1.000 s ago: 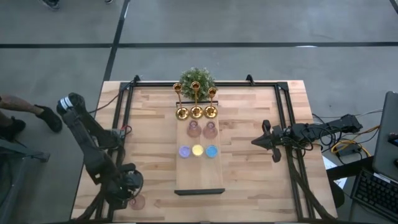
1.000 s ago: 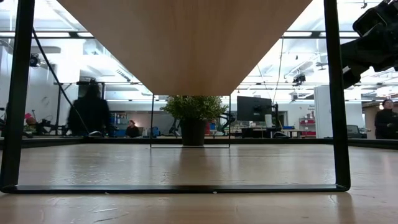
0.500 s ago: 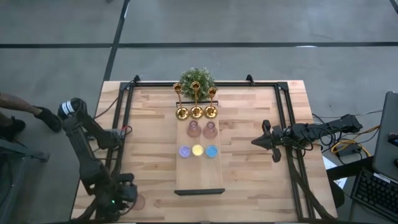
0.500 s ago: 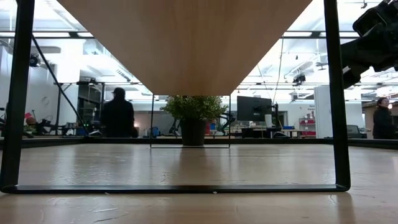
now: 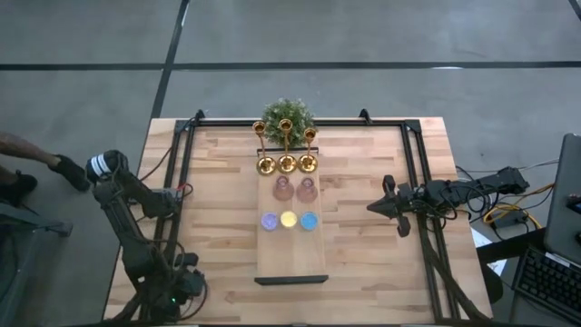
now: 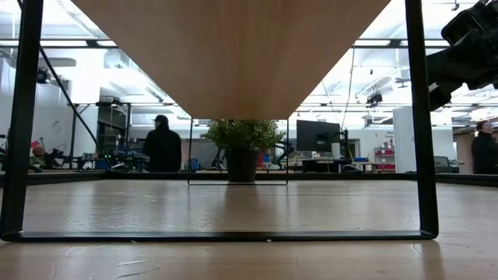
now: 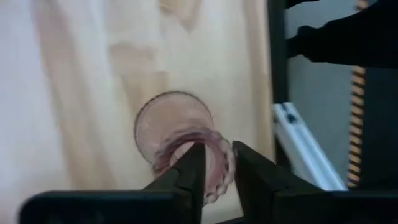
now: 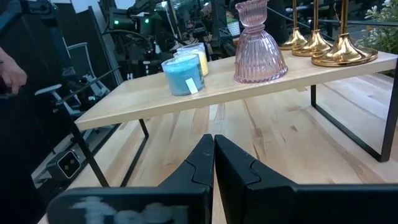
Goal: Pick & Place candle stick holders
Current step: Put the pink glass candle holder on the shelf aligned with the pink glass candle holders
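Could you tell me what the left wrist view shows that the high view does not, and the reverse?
Only the left wrist view shows a pink glass holder standing on the table, with the left gripper closing on its rim. Only the high view shows the raised shelf carrying three gold holders, two pink ones, the purple, yellow and blue ones, plus the right gripper waiting shut. Both show the wooden table.

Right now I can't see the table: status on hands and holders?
Left hand at the near-left corner, closing on a pink glass holder. Right hand shut, idle at the right. Nothing in the way.
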### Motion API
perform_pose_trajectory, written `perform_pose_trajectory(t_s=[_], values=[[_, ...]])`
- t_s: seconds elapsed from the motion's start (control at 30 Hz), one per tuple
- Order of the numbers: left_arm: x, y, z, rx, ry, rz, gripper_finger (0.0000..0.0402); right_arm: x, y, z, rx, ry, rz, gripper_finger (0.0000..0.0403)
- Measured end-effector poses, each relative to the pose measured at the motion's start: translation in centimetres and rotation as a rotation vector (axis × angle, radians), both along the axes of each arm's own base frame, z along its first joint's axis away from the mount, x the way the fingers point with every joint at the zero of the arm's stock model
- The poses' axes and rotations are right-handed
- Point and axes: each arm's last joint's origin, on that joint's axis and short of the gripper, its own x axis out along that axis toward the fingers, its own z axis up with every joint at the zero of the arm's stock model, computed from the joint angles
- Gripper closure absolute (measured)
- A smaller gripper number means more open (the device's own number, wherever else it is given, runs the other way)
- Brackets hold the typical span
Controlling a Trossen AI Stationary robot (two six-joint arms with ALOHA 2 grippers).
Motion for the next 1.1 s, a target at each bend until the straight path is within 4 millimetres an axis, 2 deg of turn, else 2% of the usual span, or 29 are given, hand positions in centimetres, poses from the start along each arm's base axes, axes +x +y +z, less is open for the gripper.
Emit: perform_pose_trajectory(t_s=[0.1,0.3,0.53,0.63,0.8,1.1], values=[[0.0,0.6,-0.2,0.066,-0.007,-0.006,0.0362,0.0,0.0,0.0,0.0,0.0,0.0,0.0394],[0.3,2.3,-0.2,0.186,0.011,0.011,0.0369,0.0,0.0,0.0,0.0,0.0,0.0,0.0394],[0.6,5.3,2.0,0.201,-0.019,0.049,0.0379,0.0,0.0,0.0,0.0,0.0,0.0,0.0394],[0.4,7.2,2.7,0.244,-0.018,0.091,0.0386,0.0,0.0,0.0,0.0,0.0,0.0,0.0394],[0.3,8.9,4.0,0.23,-0.047,0.14,0.0387,0.0,0.0,0.0,0.0,0.0,0.0,0.0394],[0.3,10.8,6.1,0.249,-0.101,0.157,0.0388,0.0,0.0,0.0,0.0,0.0,0.0,0.0394]])
